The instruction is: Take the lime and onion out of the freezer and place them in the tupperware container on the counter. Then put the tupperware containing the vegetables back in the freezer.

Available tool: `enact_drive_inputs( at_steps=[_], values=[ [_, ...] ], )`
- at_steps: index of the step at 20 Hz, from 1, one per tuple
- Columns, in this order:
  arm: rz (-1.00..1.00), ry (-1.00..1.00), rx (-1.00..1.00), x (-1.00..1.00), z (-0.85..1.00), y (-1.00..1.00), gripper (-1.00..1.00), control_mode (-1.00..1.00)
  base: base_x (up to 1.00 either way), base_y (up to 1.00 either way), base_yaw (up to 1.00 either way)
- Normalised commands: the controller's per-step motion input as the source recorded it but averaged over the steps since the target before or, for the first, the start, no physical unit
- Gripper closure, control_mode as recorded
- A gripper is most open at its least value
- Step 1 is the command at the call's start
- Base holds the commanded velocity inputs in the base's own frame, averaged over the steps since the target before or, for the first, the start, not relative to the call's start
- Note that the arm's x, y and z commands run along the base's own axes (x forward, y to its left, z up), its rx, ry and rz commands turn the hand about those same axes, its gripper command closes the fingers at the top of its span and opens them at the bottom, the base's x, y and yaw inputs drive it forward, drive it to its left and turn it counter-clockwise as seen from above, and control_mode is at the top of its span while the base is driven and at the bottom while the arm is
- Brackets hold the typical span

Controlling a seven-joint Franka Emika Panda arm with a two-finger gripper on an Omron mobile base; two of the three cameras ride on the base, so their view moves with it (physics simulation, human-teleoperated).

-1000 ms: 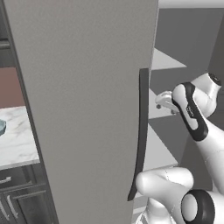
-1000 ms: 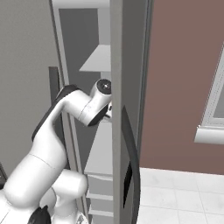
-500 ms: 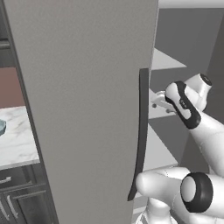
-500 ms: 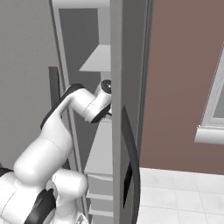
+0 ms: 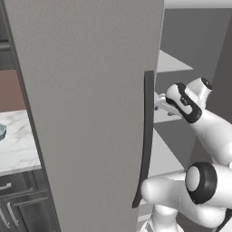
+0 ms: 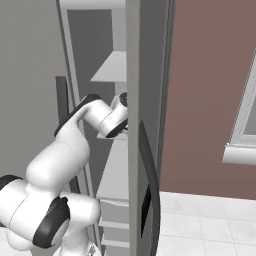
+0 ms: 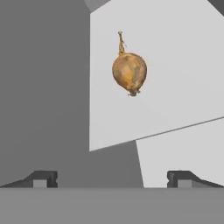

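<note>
Pincer tips apart, onion on freezer shelf.

wall: reddish-brown | window sill: white | floor: pale tiles

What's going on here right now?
The arm is reaching into the open freezer, its wrist past the door handle. In the hand view the gripper is open and holds nothing, pointed at the onion lying on a pale shelf ahead, not yet touching it. The counter is at the left of the left base view.
</note>
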Motion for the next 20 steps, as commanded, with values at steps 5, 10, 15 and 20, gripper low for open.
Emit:
enact_drive_inputs(
  at_steps=[5, 10, 15, 20],
  values=[
    [0.0, 0.0, 0.02, 0.39, -0.13, 0.0, -1.0, -1.0, 0.0, 0.0, 0.0],
    [0.0, 0.0, 0.03, 0.28, -0.13, 0.0, -1.0, -1.0, 0.0, 0.0, 0.0],
    [0.0, 0.0, 0.04, 0.31, -0.11, 0.0, -1.0, -1.0, 0.0, 0.0, 0.0],
    [0.0, 0.0, 0.02, 0.33, -0.13, 0.0, -1.0, -1.0, 0.0, 0.0, 0.0]
  ],
)
